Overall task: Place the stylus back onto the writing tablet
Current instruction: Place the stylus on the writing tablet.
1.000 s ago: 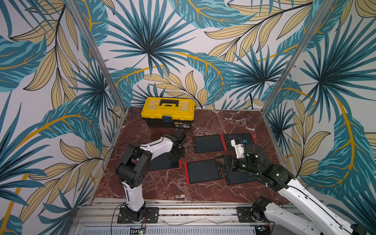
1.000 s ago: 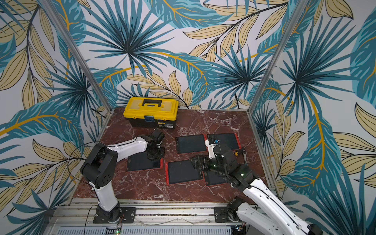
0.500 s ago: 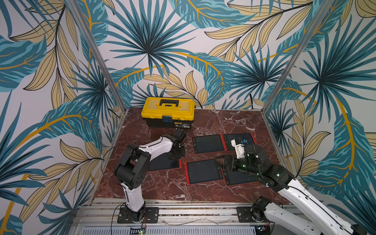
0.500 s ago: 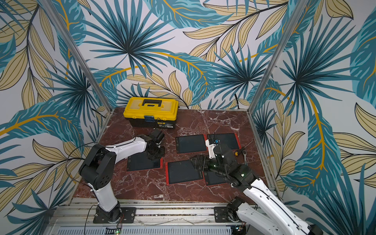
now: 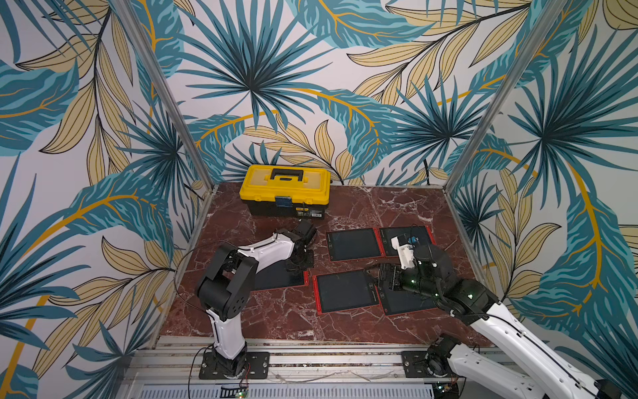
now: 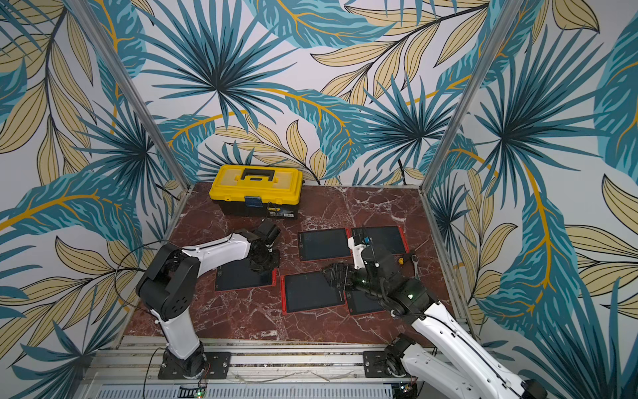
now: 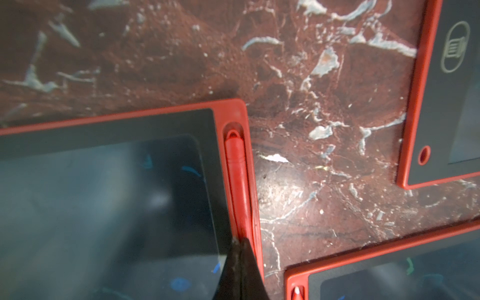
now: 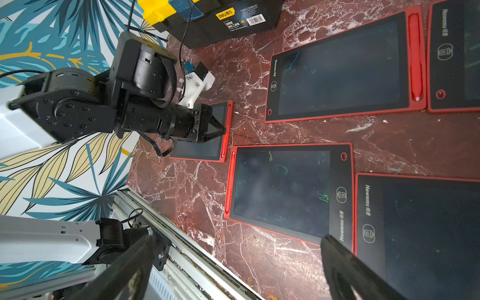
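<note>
The red stylus [image 7: 236, 166] lies in the side slot of the red-framed writing tablet [image 7: 130, 124], the leftmost tablet in both top views [image 5: 272, 279] [image 6: 238, 278]. My left gripper [image 7: 240, 241] is shut, its tips together and resting on top of the stylus near one end. In the right wrist view the same gripper [image 8: 220, 128] points down at that tablet's [image 8: 200, 150] red edge. My right gripper [image 8: 233, 259] is open and empty, hovering above the front right tablets [image 5: 345, 292]. It shows in both top views [image 5: 378, 276] [image 6: 329, 274].
Several more red-framed tablets [image 5: 354, 243] [image 5: 407, 302] [image 6: 383, 238] lie flat on the red marble floor. A yellow toolbox [image 5: 284, 188] stands at the back. A small wrench and a yellow-tipped tool [image 6: 414, 260] lie near the right wall. Metal rails [image 5: 310, 349] run along the front edge.
</note>
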Controlling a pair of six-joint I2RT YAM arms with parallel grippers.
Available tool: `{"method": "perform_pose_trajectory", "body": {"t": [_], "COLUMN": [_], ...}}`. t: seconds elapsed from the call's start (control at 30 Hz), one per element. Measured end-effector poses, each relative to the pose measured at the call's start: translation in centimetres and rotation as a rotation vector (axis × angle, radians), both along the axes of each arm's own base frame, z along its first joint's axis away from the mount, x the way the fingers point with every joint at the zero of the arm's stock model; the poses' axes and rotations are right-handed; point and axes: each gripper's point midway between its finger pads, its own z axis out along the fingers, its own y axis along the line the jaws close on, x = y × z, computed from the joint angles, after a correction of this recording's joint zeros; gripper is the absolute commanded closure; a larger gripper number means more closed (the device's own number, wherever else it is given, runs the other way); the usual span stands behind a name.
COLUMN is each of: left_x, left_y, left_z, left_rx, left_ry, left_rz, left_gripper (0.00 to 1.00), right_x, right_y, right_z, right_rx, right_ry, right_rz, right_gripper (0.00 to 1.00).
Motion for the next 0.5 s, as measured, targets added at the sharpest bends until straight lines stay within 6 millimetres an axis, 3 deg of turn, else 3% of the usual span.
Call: {"method": "perform_pose_trajectory", "body": {"t": [0.5], "left_x": [-2.2], "left_y": [1.3], "left_z": [0.1], "left_rx": [0.011], "left_ry": [0.016], "left_rz": [-0.003], "left_gripper": [1.00], "right_x": [-0.2], "right_y": [0.2], "right_z": [0.0], "right_rx": [0.011], "right_ry": [0.008], "right_rz": [0.011], "right_gripper": [0.00]}}
